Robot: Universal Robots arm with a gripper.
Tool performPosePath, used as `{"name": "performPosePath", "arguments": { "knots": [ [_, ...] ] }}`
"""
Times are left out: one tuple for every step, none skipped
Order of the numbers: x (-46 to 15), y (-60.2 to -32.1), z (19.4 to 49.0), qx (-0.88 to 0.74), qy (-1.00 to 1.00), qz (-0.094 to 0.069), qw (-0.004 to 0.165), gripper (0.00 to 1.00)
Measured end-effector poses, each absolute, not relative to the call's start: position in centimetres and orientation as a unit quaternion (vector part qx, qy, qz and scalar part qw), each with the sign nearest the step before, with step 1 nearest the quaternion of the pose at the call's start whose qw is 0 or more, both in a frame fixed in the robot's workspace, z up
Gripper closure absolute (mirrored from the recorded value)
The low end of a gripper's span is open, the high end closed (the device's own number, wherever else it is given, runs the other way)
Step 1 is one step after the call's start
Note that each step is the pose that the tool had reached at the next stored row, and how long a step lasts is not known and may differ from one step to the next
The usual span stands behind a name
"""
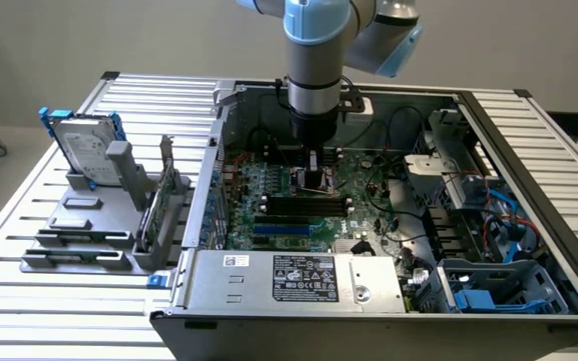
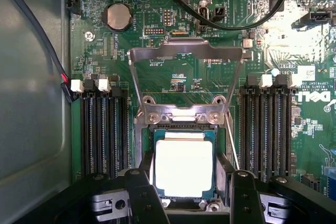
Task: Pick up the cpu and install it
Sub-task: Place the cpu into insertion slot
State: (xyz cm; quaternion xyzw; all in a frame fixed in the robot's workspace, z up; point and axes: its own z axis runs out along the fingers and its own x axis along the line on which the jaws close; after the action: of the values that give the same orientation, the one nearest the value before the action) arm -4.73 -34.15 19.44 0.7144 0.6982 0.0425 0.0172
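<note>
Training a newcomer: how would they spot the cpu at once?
Inside the open computer case, find the green board. Between its two banks of black slots lies the cpu, a flat square; its plain bright silvery top stands alone among dark parts.

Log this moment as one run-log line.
tool: low over socket | cpu: flat within socket frame | load plate: raised open
</note>
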Motion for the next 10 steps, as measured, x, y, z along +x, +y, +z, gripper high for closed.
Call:
{"name": "performPosePath", "arguments": {
  "knots": [
    [-4.73, -34.11, 19.44, 0.714, 0.698, 0.042, 0.017, 0.45],
    [-4.73, -34.06, 19.43, 0.714, 0.698, 0.042, 0.017, 0.45],
    [-4.73, -34.02, 19.42, 0.714, 0.698, 0.042, 0.018, 0.45],
    [-4.72, -34.0, 19.41, 0.714, 0.698, 0.042, 0.018, 0.45],
    [-4.72, -33.98, 19.4, 0.714, 0.698, 0.042, 0.018, 0.45],
    [-4.73, -33.97, 19.4, 0.714, 0.698, 0.042, 0.018, 0.45],
    [-4.73, -33.96, 19.4, 0.714, 0.698, 0.042, 0.018, 0.45],
    [-4.73, -33.96, 19.4, 0.714, 0.698, 0.042, 0.018, 0.45],
    [-4.73, -33.96, 19.4, 0.714, 0.698, 0.042, 0.018, 0.45],
    [-4.73, -33.96, 19.4, 0.714, 0.698, 0.042, 0.018, 0.45]
  ]
}}
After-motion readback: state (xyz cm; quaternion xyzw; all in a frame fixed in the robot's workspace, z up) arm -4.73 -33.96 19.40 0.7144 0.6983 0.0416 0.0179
